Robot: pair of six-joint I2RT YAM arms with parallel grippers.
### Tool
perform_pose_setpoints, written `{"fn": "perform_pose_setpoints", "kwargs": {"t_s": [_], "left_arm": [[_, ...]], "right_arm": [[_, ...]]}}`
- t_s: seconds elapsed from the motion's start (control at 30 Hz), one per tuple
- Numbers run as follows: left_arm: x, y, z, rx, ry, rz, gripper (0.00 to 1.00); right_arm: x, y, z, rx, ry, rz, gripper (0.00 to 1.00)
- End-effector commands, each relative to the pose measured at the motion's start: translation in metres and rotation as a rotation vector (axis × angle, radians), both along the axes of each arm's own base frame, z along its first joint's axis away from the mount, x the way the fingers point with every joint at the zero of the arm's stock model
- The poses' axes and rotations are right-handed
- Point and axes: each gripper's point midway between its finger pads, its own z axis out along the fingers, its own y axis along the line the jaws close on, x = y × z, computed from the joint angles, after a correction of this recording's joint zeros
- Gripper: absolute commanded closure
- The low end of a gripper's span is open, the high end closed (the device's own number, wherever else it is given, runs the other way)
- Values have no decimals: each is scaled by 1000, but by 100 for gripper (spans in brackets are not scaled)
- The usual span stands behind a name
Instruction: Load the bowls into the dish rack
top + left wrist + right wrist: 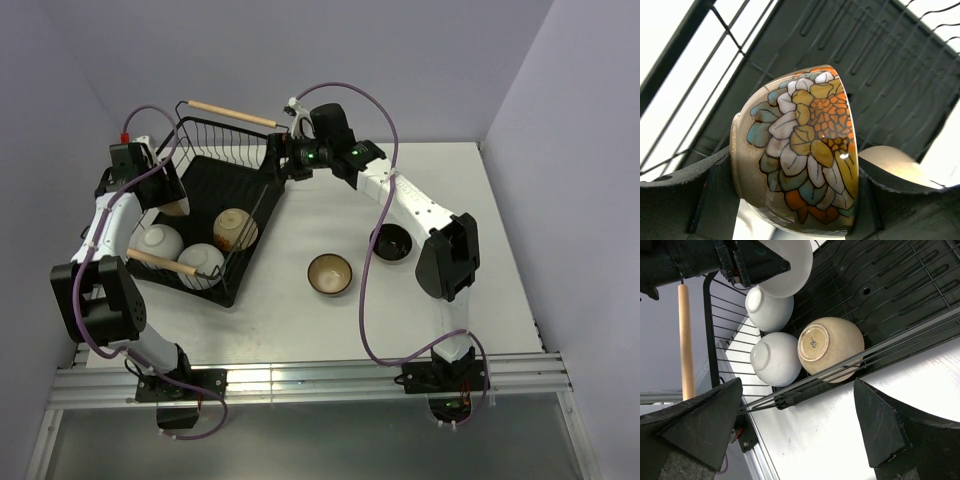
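Note:
The dish rack (215,165) is a black wire basket at the table's left. Two white bowls (158,240) (203,262) and a cream-beige bowl (235,228) lie upside down in it. My left gripper (170,203) is shut on a beige bowl with a painted flower on the outside and holds it on its side above the rack floor. My right gripper (277,163) is open and empty at the rack's far right corner, above its wire wall (840,372). A brown bowl (329,273) and a black bowl (392,242) stand upright on the table.
Two wooden handles (232,113) (160,262) cap the rack's ends. The right wrist view shows the racked bowls (830,347) and the left gripper's held bowl (790,265) over them. The table's right edge is well away from the black bowl.

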Motion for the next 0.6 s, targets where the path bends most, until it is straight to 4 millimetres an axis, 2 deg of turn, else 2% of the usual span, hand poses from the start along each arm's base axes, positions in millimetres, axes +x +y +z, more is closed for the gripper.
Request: {"fn": "perform_pose_setpoints", "kwargs": {"t_s": [0.0, 0.2, 0.23, 0.3, 0.57], "left_arm": [[17, 13, 32, 125, -85, -18, 100], [25, 22, 31, 219, -69, -65, 100], [27, 23, 25, 231, -50, -80, 100], [32, 23, 29, 272, -49, -119, 100], [37, 25, 13, 380, 9, -199, 100]], "right_arm": [[-3, -6, 35, 58, -72, 4, 1], [0, -9, 32, 57, -62, 1, 1], [0, -9, 32, 58, -57, 1, 1], [1, -11, 31, 60, -53, -2, 1], [7, -23, 27, 55, -48, -21, 1]]}}
